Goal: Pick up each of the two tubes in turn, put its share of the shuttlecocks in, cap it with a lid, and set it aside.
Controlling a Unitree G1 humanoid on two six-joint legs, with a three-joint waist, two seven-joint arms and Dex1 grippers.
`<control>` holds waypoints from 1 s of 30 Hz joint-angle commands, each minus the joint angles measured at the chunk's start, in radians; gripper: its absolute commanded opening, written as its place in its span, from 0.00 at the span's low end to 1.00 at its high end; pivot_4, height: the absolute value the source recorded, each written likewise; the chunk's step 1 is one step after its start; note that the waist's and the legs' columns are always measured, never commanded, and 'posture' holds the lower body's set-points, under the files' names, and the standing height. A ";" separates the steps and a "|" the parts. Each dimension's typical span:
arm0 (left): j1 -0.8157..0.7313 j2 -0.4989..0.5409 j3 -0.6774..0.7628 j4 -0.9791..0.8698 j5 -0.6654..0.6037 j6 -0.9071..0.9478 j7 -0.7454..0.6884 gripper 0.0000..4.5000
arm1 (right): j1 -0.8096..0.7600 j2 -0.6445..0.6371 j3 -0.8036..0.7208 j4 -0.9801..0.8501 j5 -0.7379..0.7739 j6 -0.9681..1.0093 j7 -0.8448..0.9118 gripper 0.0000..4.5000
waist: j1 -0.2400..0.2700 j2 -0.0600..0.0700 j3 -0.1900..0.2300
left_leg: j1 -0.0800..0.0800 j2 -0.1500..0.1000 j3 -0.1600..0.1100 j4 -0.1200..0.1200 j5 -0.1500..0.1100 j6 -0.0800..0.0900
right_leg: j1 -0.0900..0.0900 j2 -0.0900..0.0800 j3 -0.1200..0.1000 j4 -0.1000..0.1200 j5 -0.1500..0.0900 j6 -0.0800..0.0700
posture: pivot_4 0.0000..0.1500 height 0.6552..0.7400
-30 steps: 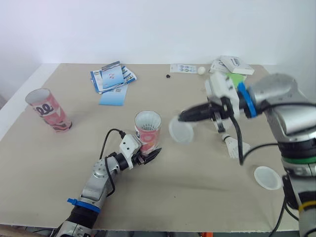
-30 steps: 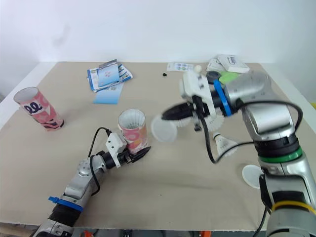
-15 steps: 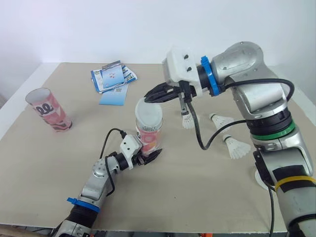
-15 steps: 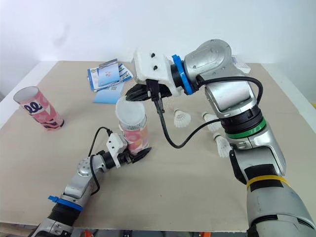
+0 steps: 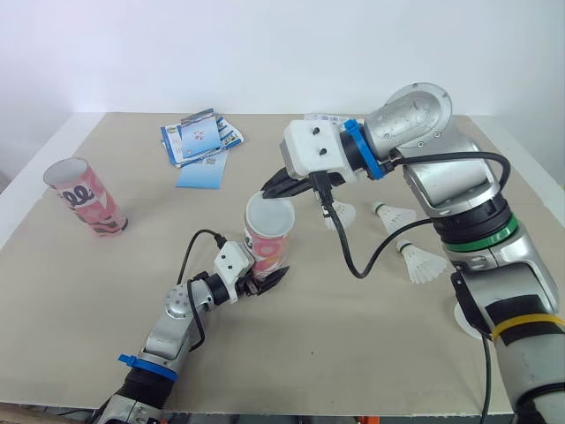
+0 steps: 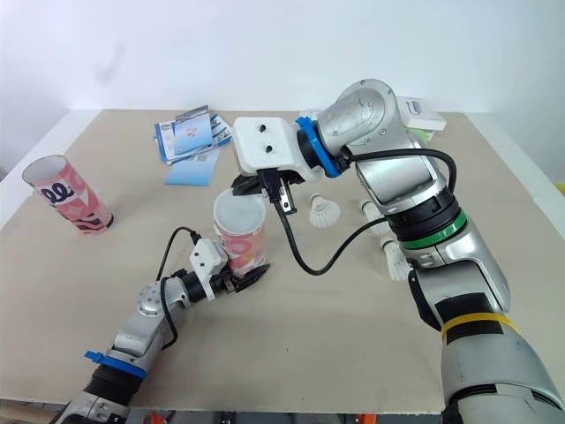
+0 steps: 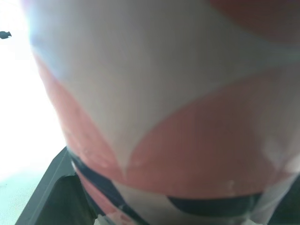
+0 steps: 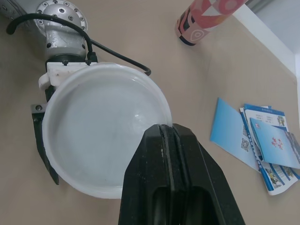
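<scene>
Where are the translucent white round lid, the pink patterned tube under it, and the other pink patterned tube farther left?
translucent white round lid (image 8: 96,150): right wrist view, its centre.
pink patterned tube under it (image 5: 267,253): left eye view, its side wall.
other pink patterned tube (image 5: 86,199): left eye view, its side wall.

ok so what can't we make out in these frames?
Inside the pink-and-white cardboard tube: the white plastic lid covers its mouth in the head and right wrist views, so the shuttlecock count is unknown.
Lid's far rim: behind the right gripper, seating unclear.
White box at the far edge: partly behind the right arm, head views.
</scene>
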 commanded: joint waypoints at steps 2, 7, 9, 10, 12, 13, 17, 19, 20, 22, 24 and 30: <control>0.033 0.009 0.001 0.039 0.012 0.032 0.014 0.75 | -0.022 -0.005 0.015 -0.007 -0.037 -0.051 0.027 0.01 | 0.000 0.000 0.000 | 0.000 0.000 0.000 0.000 0.000 0.000 | 0.000 0.000 0.000 0.000 0.000 0.000 | 1.00 1.00; 0.030 0.008 -0.001 0.042 0.013 0.035 0.016 0.75 | -0.005 0.002 0.038 -0.004 -0.073 -0.085 0.031 0.01 | 0.000 0.000 0.000 | 0.000 0.000 0.000 0.000 0.000 0.000 | 0.000 0.000 0.000 0.000 0.000 0.000 | 1.00 1.00; 0.030 0.008 0.000 0.041 0.012 0.036 0.016 0.75 | -0.004 0.004 0.040 -0.003 -0.079 -0.090 0.032 0.01 | 0.000 0.000 0.000 | 0.000 0.000 0.000 0.000 0.000 0.000 | 0.000 -0.001 0.000 0.000 0.000 0.000 | 1.00 1.00; 0.030 0.007 0.000 0.042 0.012 0.037 0.017 0.75 | -0.001 0.005 0.043 -0.002 -0.084 -0.096 0.032 0.01 | 0.000 0.000 0.000 | 0.000 0.000 0.000 0.000 0.000 0.000 | 0.000 -0.001 0.000 0.000 0.000 0.000 | 1.00 1.00; 0.031 0.007 0.000 0.043 0.012 0.037 0.018 0.75 | 0.004 0.008 0.047 -0.003 -0.092 -0.103 0.031 0.01 | 0.000 0.000 0.000 | 0.000 0.000 0.000 0.000 0.000 0.000 | 0.000 -0.001 0.000 0.000 0.000 0.000 | 1.00 1.00; 0.031 0.007 -0.001 0.044 0.012 0.037 0.018 0.75 | 0.007 0.009 0.049 -0.004 -0.095 -0.107 0.029 0.01 | 0.000 0.000 0.000 | 0.000 0.000 0.000 0.000 0.000 0.000 | 0.000 -0.001 0.000 0.000 0.000 0.000 | 1.00 1.00; 0.032 0.007 0.000 0.044 0.013 0.037 0.020 0.75 | 0.019 0.013 0.056 -0.011 -0.108 -0.117 0.030 0.01 | 0.000 0.000 0.000 | 0.000 0.000 0.000 0.000 0.000 0.000 | 0.000 -0.001 0.000 0.000 0.000 0.000 | 1.00 1.00; 0.031 0.007 -0.001 0.043 0.013 0.037 0.021 0.75 | 0.029 0.015 0.062 -0.019 -0.112 -0.122 0.034 0.01 | 0.000 0.000 0.000 | 0.000 0.000 0.000 0.000 0.000 0.000 | 0.000 -0.001 0.000 0.000 0.000 0.000 | 1.00 1.00; 0.031 0.007 -0.001 0.043 0.013 0.037 0.021 0.75 | 0.034 0.016 0.065 -0.022 -0.117 -0.131 0.034 0.01 | 0.000 0.000 0.000 | 0.000 0.000 0.000 0.000 0.000 0.000 | 0.000 -0.001 0.000 0.000 0.000 0.000 | 1.00 1.00; 0.030 0.007 0.000 0.044 0.013 0.036 0.021 0.75 | 0.045 0.015 0.075 -0.025 -0.131 -0.158 0.033 0.01 | 0.000 0.000 0.000 | 0.000 0.000 0.000 0.000 0.000 0.000 | 0.000 -0.001 0.000 0.000 0.000 0.000 | 1.00 1.00; 0.029 0.007 0.001 0.047 0.013 0.035 0.020 0.75 | 0.055 0.016 0.078 -0.027 -0.137 -0.165 0.038 0.01 | 0.000 0.001 -0.001 | 0.000 0.000 0.000 0.000 0.000 0.000 | 0.000 -0.001 0.000 0.000 -0.001 0.000 | 1.00 1.00; 0.023 0.003 0.000 0.053 0.014 0.035 0.019 0.75 | 0.054 0.041 0.032 -0.038 -0.079 -0.133 0.047 0.53 | 0.000 0.002 -0.002 | 0.001 0.000 0.000 -0.001 0.000 0.000 | 0.001 -0.001 0.000 0.000 -0.001 0.000 | 1.00 1.00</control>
